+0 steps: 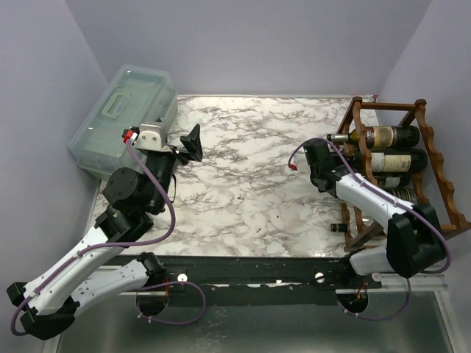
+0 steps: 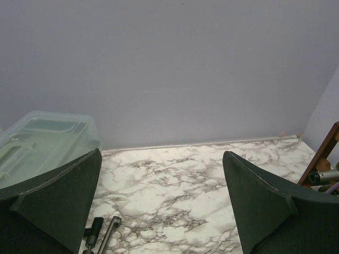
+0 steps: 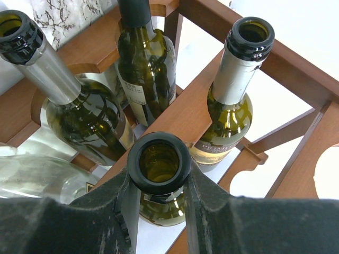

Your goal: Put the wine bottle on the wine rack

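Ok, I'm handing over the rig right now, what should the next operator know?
Left gripper: open, empty, above the table near the plastic box.
Right gripper: shut on the neck of the wine bottle, at the wine rack.
Done: bottle is in among the other bottles, mouth outward; cannot tell if it rests fully in the rack.
Left: seat it if needed, release, withdraw.

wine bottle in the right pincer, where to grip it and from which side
Take the wine bottle by its neck under the lip, from the mouth end, as the right pincer does. That neck juts out slim; the wine rack and neighbouring bottles crowd its body.
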`<state>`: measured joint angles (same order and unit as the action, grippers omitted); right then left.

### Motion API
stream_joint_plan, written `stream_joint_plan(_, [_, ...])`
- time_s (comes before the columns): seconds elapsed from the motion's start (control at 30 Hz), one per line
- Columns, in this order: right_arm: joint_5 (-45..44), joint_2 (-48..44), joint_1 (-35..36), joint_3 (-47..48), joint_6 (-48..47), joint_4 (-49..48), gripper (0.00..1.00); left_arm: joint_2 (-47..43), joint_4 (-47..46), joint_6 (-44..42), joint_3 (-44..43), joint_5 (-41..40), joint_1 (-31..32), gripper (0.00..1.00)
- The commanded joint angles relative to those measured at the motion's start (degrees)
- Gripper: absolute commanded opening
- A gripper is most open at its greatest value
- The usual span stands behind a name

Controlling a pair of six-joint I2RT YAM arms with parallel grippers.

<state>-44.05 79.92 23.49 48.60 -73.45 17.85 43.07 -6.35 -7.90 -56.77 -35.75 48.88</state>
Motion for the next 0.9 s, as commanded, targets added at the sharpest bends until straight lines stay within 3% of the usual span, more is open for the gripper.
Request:
stream_joint_plan(0.0, [2.33,-2.01,-0.51,-2.37,-4.43,-0.27,0.26,-0.56,-0.95,-0.19,-0.10,-1.09,0.34,0.98])
stream_joint_plan(0.2, [4.20,-4.21,-0.46,-4.20,-4.22,-2.47,0.58,-0.67,-0.80,0.34,-0.10,-0.51,0.38,0.98])
stream_joint_plan(0.3, [7.59,-6.11,-0.48,-4.73,-2.80,-1.91,0.68,0.39,-1.08,-1.15,-0.21,-2.29,0.34,0.98])
stream_joint_plan(0.6, [10.80,-11.35,3.13,-8.14,-2.22,-4.32,0.83,1.49,-1.91,-3.34,-0.08,-3.63,0.12,0.98])
stream_joint_plan(0.7, [13.65,-12.70,6.73,-7.54,4.14,-1.76,0.86,1.06,-1.91,-2.36,0.34,-1.75,-0.93,0.98])
stream_joint_plan(0.77, [17.11,-13.48,8.47,-7.52,9.01,0.03,1.00,1.50,-1.84,-1.57,0.19,-1.71,-2.87,0.98])
stream_joint_plan(0.87, [20.13,-13.68,11.86,-7.83,15.09,-1.36,1.00,1.84,-1.65,-0.76,0.26,-1.76,-4.51,0.98])
